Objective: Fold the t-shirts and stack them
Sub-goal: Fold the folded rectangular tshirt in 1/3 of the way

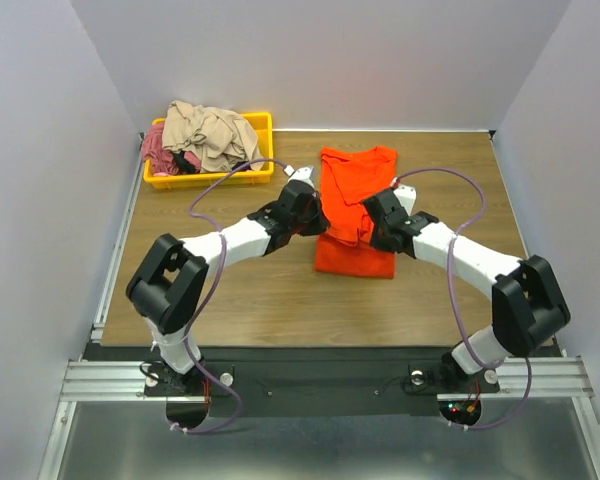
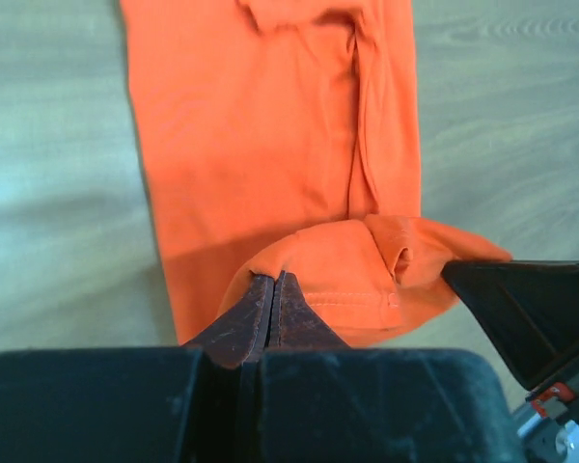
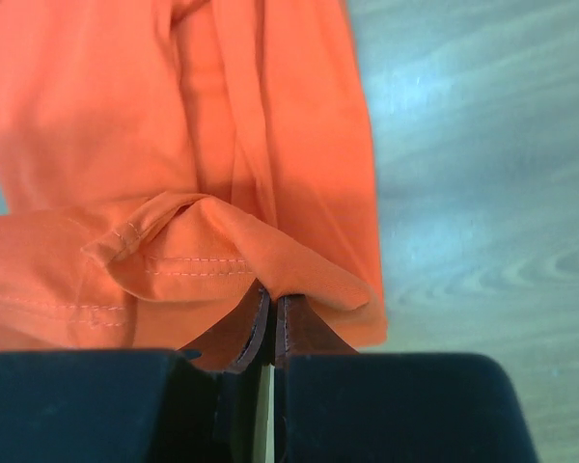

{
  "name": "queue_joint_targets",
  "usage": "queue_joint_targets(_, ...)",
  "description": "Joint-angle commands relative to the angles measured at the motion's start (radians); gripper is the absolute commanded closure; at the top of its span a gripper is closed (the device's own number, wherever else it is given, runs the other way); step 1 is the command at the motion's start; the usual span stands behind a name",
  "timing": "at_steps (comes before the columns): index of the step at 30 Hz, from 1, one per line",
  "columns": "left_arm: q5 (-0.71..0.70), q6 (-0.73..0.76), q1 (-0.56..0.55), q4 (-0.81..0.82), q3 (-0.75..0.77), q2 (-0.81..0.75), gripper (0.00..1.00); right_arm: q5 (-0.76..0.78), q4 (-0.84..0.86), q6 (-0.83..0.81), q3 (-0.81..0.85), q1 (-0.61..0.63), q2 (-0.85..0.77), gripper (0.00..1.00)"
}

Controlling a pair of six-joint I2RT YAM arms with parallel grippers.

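Mid-table, the orange t-shirt (image 1: 355, 175) lay with its long axis near-to-far, while the left gripper (image 2: 273, 289) and right gripper (image 3: 272, 299), equally near, each pinched a hem corner raised over its middle, collar end beyond.

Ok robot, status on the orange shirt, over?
Left end effector, right end effector: shut on orange shirt hem. Hem lifted off table. Nothing blocking; beige shirt, pink shirt in yellow tray.

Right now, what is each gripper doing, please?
Left gripper: closed on the orange shirt.
Right gripper: closed on the same orange shirt.
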Motion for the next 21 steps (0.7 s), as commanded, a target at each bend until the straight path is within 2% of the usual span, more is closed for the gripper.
queue_joint_targets(1, 0.015, 0.065, 0.027, 0.013, 0.131, 0.058, 1.0, 0.041, 0.091, -0.051, 0.071, -0.04, 0.072, 1.0)
queue_joint_targets(7, -0.015, 0.089, 0.061, -0.006, 0.249, 0.164, 1.0, 0.002, 0.172, -0.088, 0.143, -0.103, 0.19, 1.0)
queue_joint_targets(12, 0.037, 0.124, 0.09, -0.006, 0.347, 0.277, 1.0, -0.028, 0.189, -0.098, 0.196, -0.142, 0.265, 0.99)
queue_joint_targets(16, 0.06, 0.131, 0.113, -0.05, 0.452, 0.366, 1.0, -0.031, 0.222, -0.103, 0.212, -0.171, 0.311, 0.96)
queue_joint_targets(20, 0.054, 0.126, 0.13, -0.042, 0.47, 0.399, 1.0, -0.058, 0.251, -0.118, 0.236, -0.197, 0.348, 0.92)
queue_joint_targets(21, 0.049, 0.125, 0.133, -0.042, 0.475, 0.403, 1.0, -0.061, 0.255, -0.124, 0.244, -0.2, 0.359, 0.87)
